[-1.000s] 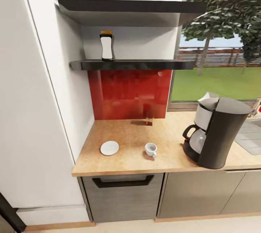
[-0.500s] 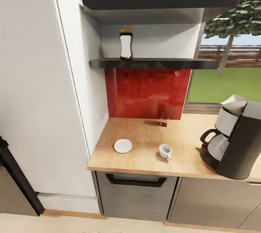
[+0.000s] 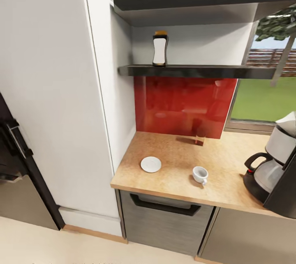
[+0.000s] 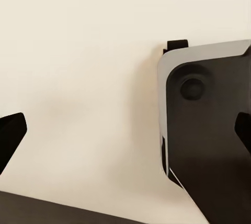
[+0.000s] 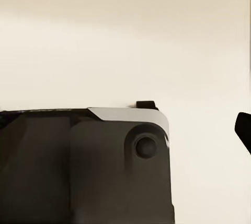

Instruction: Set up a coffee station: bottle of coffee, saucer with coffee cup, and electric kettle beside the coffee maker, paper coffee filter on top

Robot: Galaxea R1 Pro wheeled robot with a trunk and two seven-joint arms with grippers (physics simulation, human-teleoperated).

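While the whole head picture slides rightward from a second ago, the things themselves stay put, so what you are seeing is your own camera and base turning left, not anything being moved. The bottle of coffee [image 3: 160,48] stands upright on the lower shelf [image 3: 197,71], near its left end, untouched. Below it on the countertop [image 3: 181,159] the saucer [image 3: 151,164] lies bare, and the cup [image 3: 200,174] sits apart from it to the right, not on it. The coffee maker [image 3: 273,169] is now cut by the right edge of the picture, well apart from the saucer and cup. The tall white cabinet [image 3: 53,91] takes up more of the left side, and a dark appliance [image 3: 12,149] comes in at the far left. I judge that the turn carries you off the work rather than toward it, since the station is not done yet. In the left wrist view the left gripper [image 4: 125,132] shows dark fingertips [image 4: 10,132] at opposite edges, spread wide and empty over pale floor. For the right gripper [image 5: 243,130] one tip shows, so I cannot tell its spread.
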